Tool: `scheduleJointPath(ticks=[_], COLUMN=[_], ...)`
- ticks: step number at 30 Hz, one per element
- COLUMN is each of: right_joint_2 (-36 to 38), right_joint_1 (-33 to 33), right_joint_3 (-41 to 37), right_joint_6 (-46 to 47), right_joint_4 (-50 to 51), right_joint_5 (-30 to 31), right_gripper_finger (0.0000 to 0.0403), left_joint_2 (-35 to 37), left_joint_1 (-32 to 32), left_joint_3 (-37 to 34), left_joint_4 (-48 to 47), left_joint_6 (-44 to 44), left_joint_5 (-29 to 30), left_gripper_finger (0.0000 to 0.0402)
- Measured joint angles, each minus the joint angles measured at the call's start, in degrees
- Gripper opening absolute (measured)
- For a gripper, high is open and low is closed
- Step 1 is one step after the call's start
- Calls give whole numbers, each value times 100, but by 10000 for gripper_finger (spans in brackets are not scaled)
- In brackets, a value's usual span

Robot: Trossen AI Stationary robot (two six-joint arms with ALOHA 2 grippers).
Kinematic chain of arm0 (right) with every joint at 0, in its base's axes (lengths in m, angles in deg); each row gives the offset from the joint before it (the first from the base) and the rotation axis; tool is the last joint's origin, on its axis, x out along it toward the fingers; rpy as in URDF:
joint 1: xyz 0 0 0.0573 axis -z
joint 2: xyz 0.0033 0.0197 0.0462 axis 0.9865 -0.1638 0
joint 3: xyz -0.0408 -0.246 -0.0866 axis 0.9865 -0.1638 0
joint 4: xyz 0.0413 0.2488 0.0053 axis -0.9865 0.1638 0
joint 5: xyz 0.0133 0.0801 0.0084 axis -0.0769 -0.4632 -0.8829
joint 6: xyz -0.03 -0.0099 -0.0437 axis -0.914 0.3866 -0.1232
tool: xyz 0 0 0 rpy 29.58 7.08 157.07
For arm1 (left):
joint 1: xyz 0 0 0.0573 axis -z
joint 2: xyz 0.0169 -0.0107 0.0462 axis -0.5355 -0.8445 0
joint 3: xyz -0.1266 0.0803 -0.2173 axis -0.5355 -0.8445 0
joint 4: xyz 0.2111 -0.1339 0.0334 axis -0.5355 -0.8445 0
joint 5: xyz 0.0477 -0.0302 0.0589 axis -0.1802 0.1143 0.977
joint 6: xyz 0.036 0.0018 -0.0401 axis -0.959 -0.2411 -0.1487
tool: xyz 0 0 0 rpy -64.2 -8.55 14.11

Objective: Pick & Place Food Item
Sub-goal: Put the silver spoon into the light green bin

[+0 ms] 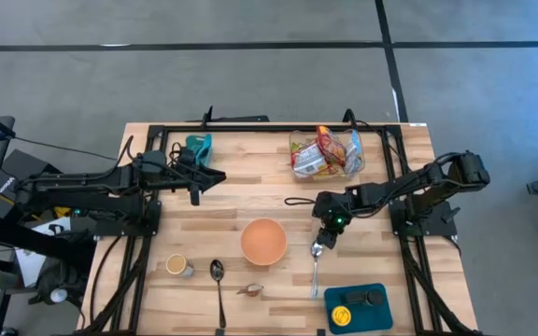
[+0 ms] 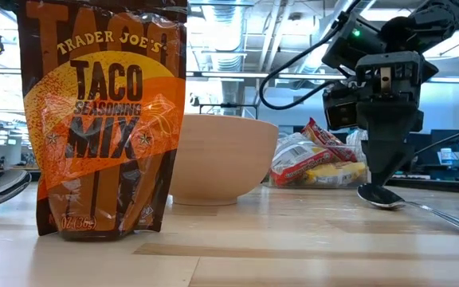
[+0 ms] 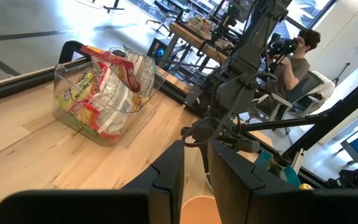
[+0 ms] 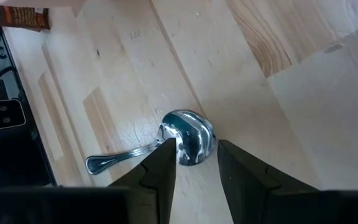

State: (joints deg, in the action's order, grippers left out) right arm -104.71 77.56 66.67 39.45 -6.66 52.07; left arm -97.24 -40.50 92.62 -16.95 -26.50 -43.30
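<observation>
Though lowered onto the counter (image 1: 204, 215), right gripper (image 1: 323, 238) nowhere near any food: fingers only a little apart, straddling the bowl end of a spoon (image 4: 188, 138), holding nothing. Taco seasoning packet (image 2: 106, 119) well apart from it, standing upright near the front edge, in front of the orange bowl (image 1: 263, 241). More snack packets in the clear container (image 1: 325, 152) at the far edge. Left gripper (image 1: 215, 177) hovering on the left side, narrowly open and empty. Packet label readable only in the low view; small brown shape (image 1: 250, 290) from above. Person at a desk (image 3: 297, 56) only in the left wrist view. Counted: two spoons, one bowl, one cup (image 1: 177, 265), one teal tray (image 1: 358, 308).
</observation>
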Motion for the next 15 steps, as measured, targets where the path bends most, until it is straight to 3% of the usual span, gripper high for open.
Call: scheduleJointPath(ticks=[15], right_joint_2=[2], right_joint_1=[-78], right_joint_3=[-2], right_joint_6=[151], right_joint_4=[-7], right_joint_5=[8], right_gripper_finger=[113], left_joint_2=[0], left_joint_1=[2], left_joint_3=[0], left_joint_4=[0], left_joint_6=[0], left_joint_5=[0], left_gripper_finger=[66])
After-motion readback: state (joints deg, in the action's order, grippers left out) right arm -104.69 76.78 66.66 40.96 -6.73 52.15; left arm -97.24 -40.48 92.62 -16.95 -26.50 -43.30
